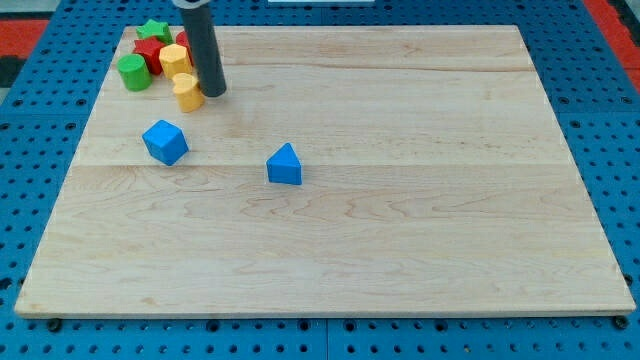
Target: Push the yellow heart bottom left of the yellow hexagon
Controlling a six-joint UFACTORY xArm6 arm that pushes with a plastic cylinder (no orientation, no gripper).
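Note:
The yellow heart [187,92] lies near the board's top left corner. The yellow hexagon [174,58] sits just above it, slightly to the left. My tip [212,94] rests on the board right against the heart's right side. The dark rod rises from there to the view's top and hides part of a red block [183,39] behind it.
A green cylinder [133,72], a red block [149,50] and a green star [154,30] cluster left of and above the hexagon. A blue cube [165,141] lies below the heart. A blue triangular block [285,165] lies further right. The wooden board [420,230] rests on a blue pegboard.

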